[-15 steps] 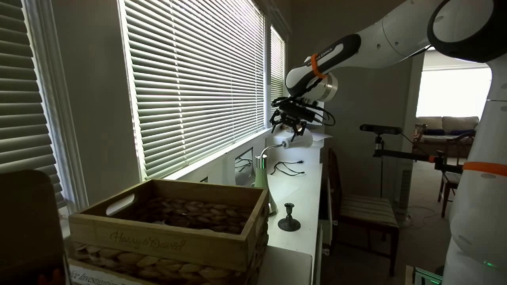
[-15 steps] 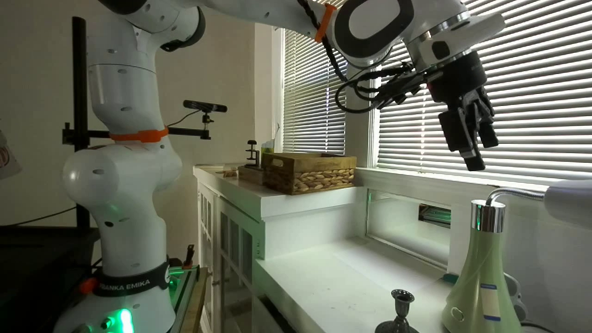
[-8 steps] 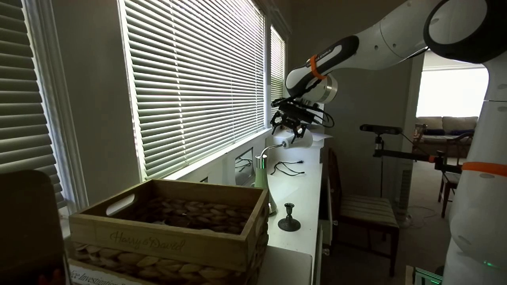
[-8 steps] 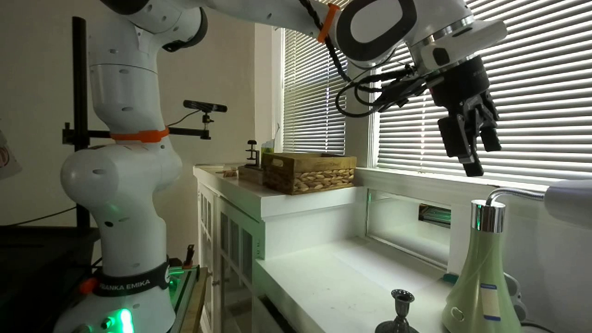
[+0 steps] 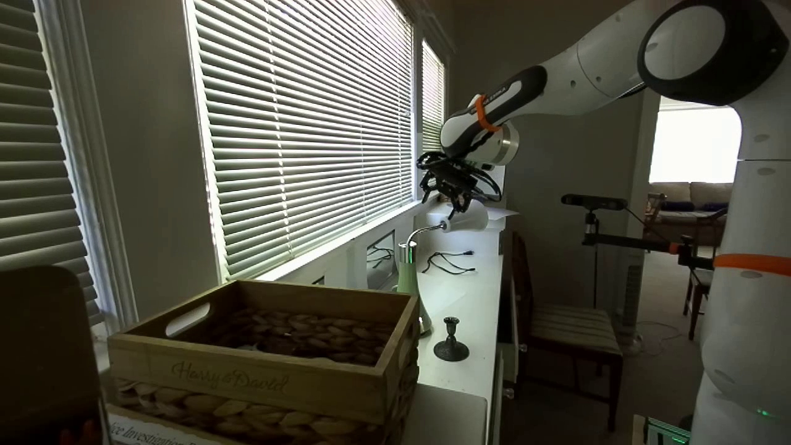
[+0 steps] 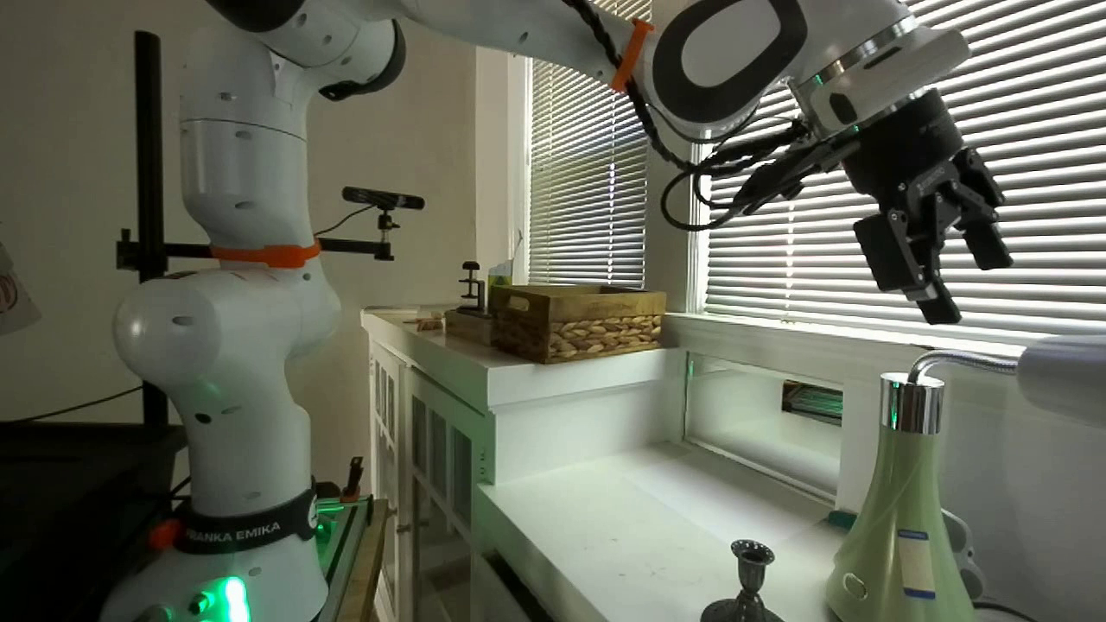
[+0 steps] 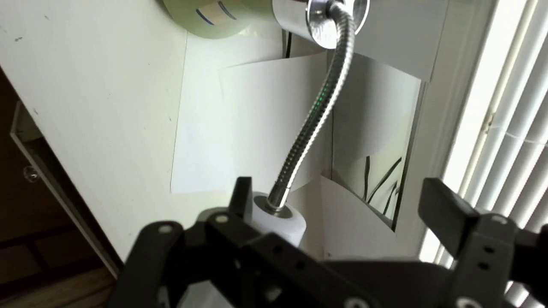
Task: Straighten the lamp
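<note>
The lamp has a pale green cone-shaped body, (image 5: pixel 408 281) (image 6: pixel 903 510) upright on the white counter, with a silver collar. A bendy metal neck (image 7: pixel 319 107) arches out of the collar sideways. It ends in a white lamp head (image 5: pixel 471 219), which lies nearly level and is cut off by the edge in an exterior view (image 6: pixel 1067 380). My gripper (image 5: pixel 437 208) (image 6: pixel 969 287) is open and empty, tilted, above the neck and head. In the wrist view the fingers (image 7: pixel 342 205) are wide apart; the head's near end (image 7: pixel 280 224) shows beside the left finger, partly hidden by it.
A dark candle holder (image 5: pixel 451 346) (image 6: pixel 750 587) stands on the counter near the lamp. A wicker crate (image 5: pixel 247 371) (image 6: pixel 596 324) sits on the higher ledge. A black cable (image 5: pixel 448 266) lies behind the lamp. Window blinds (image 5: pixel 321 123) (image 7: pixel 513 171) run close beside the gripper.
My gripper has moved along the window toward the lamp head's side, rightward in an exterior view, and tilted a little. It stays open. The lamp has not moved.
</note>
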Controlling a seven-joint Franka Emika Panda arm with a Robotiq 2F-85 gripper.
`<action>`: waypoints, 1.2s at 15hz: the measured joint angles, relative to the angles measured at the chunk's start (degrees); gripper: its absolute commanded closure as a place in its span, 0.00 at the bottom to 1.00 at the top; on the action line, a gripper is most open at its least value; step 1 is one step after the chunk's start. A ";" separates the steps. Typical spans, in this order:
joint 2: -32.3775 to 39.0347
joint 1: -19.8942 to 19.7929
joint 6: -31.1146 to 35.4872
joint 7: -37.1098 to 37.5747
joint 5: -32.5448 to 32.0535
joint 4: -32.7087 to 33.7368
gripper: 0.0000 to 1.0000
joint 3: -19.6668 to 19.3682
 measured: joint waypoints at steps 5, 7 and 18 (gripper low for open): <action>2.95 0.33 0.51 12.81 -5.11 1.62 0.00 0.01; 3.25 0.71 0.53 16.38 -5.79 1.63 0.00 0.01; 6.46 0.72 1.10 23.43 -4.37 2.77 0.26 -1.06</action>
